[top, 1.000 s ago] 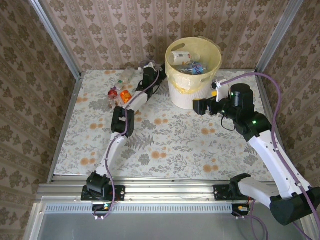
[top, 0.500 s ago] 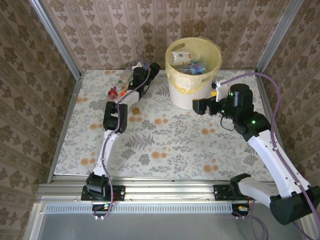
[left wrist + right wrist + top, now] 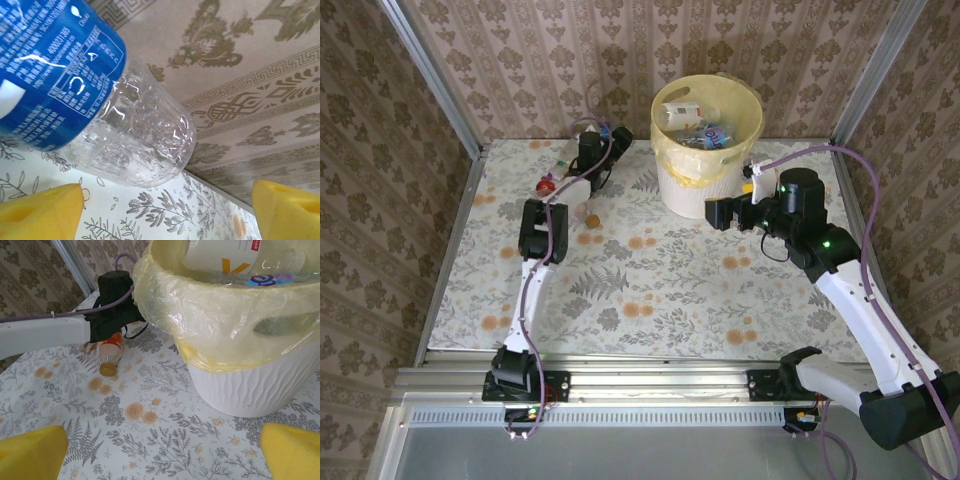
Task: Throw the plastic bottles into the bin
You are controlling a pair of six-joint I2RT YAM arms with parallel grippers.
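The left gripper (image 3: 595,140) reached to the upper middle-left of the overhead view, close to the patterned back wall (image 3: 520,60). It was released. In its wrist view the yellow pads (image 3: 40,210) sat wide apart in the two lower corners. A clear plastic bottle with a blue label (image 3: 90,95) lay on its side at upper left, just beyond the pads. Its ribbed base pointed toward the centre of the frame, and neither pad visibly touched it.

The right gripper (image 3: 712,213) hung right of centre, just beside the pale yellow round plastic bin (image 3: 660,110). It was also released, and its yellow pads (image 3: 30,452) stood far apart with nothing between them. In that wrist view the bin's whitish lower wall (image 3: 250,385) filled the right side, with a thin yellow liner bag (image 3: 200,315) draped over the rim. Discarded bottles (image 3: 225,257) lay inside near the top, one with a white label and one with a blue band.

On the floral tabletop (image 3: 650,280), a small bottle with an orange label and orange cap (image 3: 111,354) lay under the left arm (image 3: 50,332). A bottle with a red cap (image 3: 548,184) lay at the left of the overhead view, well apart from the bin.
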